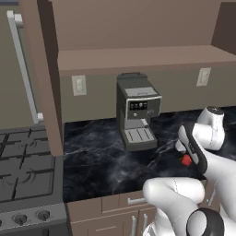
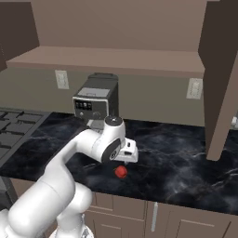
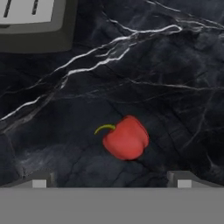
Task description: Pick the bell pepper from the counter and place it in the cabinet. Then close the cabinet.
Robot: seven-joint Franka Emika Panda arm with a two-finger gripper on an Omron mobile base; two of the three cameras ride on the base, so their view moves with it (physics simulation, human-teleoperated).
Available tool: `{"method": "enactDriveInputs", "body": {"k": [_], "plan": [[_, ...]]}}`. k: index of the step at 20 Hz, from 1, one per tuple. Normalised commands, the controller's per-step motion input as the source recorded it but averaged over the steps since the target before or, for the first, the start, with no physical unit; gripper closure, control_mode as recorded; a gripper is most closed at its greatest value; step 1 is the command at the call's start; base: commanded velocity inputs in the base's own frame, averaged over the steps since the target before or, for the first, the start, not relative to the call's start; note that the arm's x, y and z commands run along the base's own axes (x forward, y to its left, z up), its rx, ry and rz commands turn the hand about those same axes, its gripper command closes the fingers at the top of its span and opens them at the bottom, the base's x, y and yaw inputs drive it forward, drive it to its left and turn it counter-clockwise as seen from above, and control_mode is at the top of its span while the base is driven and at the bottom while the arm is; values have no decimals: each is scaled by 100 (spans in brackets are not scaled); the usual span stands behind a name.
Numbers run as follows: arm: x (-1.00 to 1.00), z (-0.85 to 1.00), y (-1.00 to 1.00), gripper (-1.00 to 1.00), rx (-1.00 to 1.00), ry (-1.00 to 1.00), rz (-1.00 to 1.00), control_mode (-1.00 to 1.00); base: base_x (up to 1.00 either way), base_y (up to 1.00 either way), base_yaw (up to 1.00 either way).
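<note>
The red bell pepper (image 3: 126, 138) lies on its side on the black marbled counter (image 3: 175, 65), stem to the left in the hand view. My gripper (image 3: 111, 183) hovers just above it, open, fingertips (image 3: 39, 181) wide apart and nothing between them. From the right base view the bell pepper (image 2: 121, 172) sits directly under the gripper (image 2: 124, 161), near the counter's (image 2: 186, 158) front edge. In the left base view the arm partly covers the bell pepper (image 1: 186, 160). The brown wall cabinet (image 1: 138, 57) hangs above with both doors swung open.
A grey coffee machine (image 1: 136, 110) stands at the back of the counter, left of the pepper. The stove (image 1: 23, 170) lies to the left. The open left door (image 1: 46, 83) and right door (image 2: 223, 79) of the cabinet jut out over the counter.
</note>
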Motion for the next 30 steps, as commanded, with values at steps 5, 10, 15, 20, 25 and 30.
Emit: {"method": "enactDriveInputs", "body": {"k": [5, 10, 15, 20, 25, 30], "plan": [[5, -21, -10, -100, 1, 0, 0, -100, 0, 0, 0], [10, -27, -8, -100, 0, 2, 0, -100, 0, 0, 0], [14, -23, -3, -100, 0, 1, 0, -100, 0, 0, 0], [10, -22, -1, -100, 0, 0, 0, -100, 0, 0, 0], [6, -22, -1, -100, 0, 0, 0, -100, 0, 0, 0], [8, -23, -2, -100, 0, 0, 0, -100, 0, 0, 0]]}}
